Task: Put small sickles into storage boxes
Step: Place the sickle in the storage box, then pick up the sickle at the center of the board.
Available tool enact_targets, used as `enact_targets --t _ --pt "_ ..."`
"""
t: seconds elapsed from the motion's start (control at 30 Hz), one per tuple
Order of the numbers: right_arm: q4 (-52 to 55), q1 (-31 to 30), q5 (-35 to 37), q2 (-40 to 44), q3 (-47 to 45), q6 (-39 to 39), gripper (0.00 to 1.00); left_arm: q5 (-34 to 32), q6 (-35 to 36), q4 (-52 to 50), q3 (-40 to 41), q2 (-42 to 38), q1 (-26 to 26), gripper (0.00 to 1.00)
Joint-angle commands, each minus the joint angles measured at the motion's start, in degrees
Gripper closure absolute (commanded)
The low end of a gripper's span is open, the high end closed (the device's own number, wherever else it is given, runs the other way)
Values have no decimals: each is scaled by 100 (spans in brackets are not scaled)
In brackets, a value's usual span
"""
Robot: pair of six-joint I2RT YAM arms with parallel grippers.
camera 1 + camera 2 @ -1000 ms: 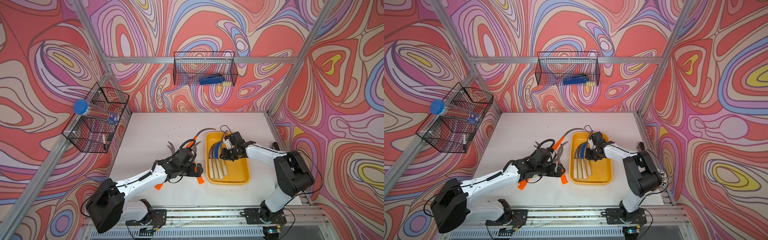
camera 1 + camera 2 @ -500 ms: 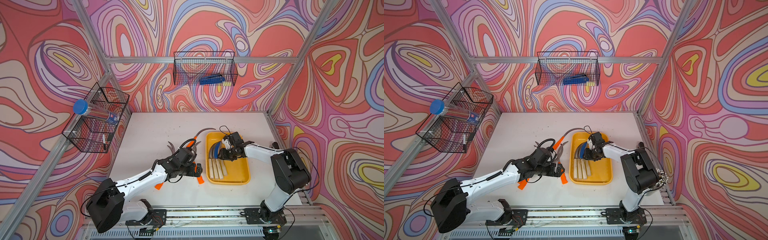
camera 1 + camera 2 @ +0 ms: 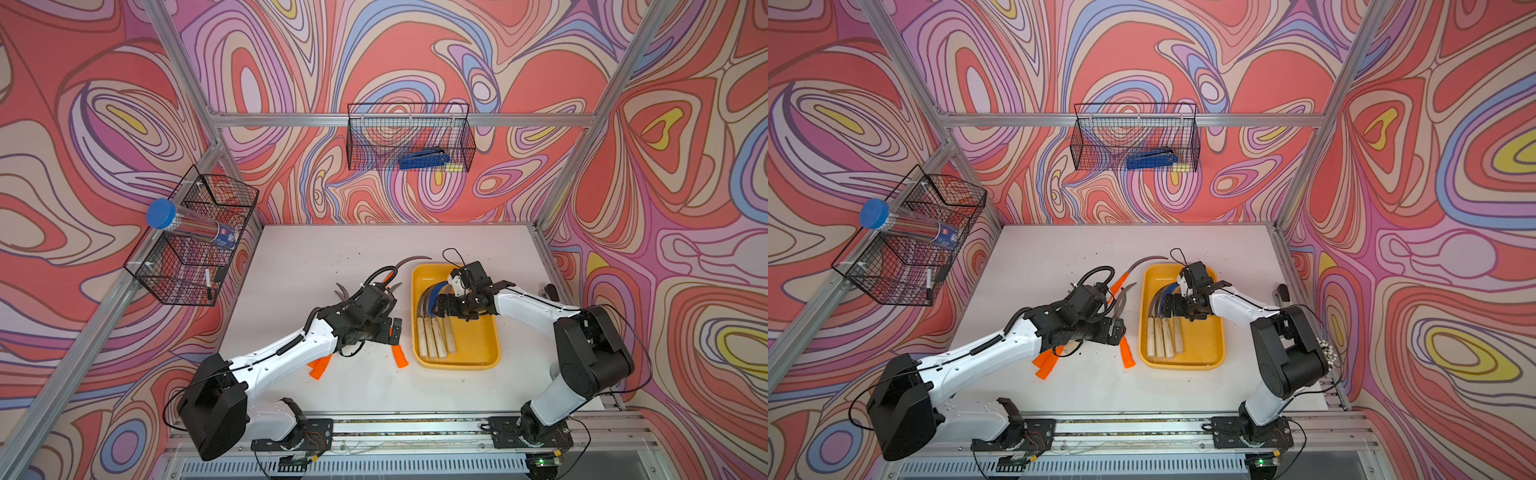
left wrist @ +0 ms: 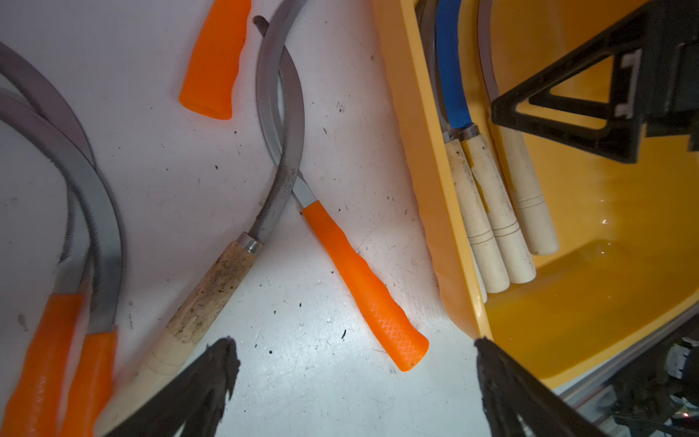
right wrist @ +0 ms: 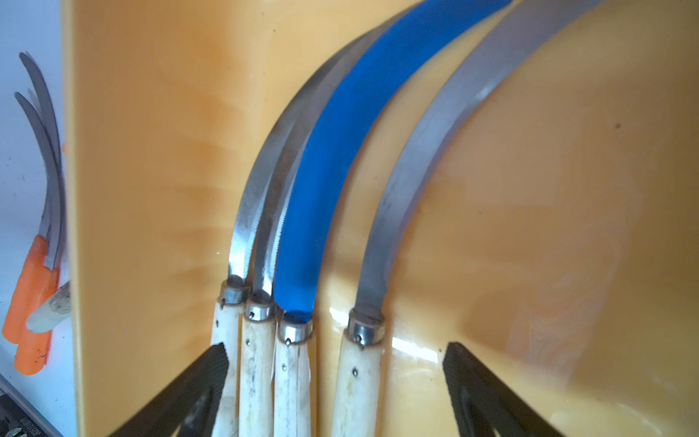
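Yellow plastic, shallow and round-cornered, the storage tray [image 3: 476,338] sat on the white bench [image 3: 332,249] toward 3 o'clock of its middle in both top views. It held four small sickles with pale wooden handles [image 3: 432,338], packed side by side against the tray's 9 o'clock wall. Their handles pointed to 6 o'clock and their curved blades swept up toward 12. One was a blue blade [image 5: 329,151]; the rest were grey steel. The right end effector [image 5: 336,348] hung low over those handles with its jaws spread wide, straddling them and gripping nothing, so all four looked delivered. At the tray's 9 o'clock, five more lay on the bare bench, as far as could be counted. A grey-bladed sickle with a soiled wooden handle [image 4: 212,291] was crossed by a sickle with a bright orange plastic handle [image 4: 363,283]. A pair of orange-handled sickles [image 4: 56,340] lay together, and another orange handle [image 4: 215,60] lay nearer 11 o'clock. The left end effector [image 4: 353,344] hovered above the crossed two, jaws wide and empty. By that count the job stood a little under half done, with room left in the tray toward 3 o'clock.
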State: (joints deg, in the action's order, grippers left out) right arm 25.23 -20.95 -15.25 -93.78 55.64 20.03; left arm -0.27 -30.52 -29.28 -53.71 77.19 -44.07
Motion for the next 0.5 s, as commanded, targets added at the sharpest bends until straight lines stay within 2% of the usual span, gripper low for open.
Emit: enact_targets --t 0.0,0.07,0.47 --pt "94 30 62 262 -40 38 6 -388 285 -526 -307 273 89 0" --pt "116 30 33 376 -53 53 2 -443 350 -628 -485 420 125 0" --pt "261 30 40 882 -71 191 2 -856 1074 -1599 -2086 1782 428 0"
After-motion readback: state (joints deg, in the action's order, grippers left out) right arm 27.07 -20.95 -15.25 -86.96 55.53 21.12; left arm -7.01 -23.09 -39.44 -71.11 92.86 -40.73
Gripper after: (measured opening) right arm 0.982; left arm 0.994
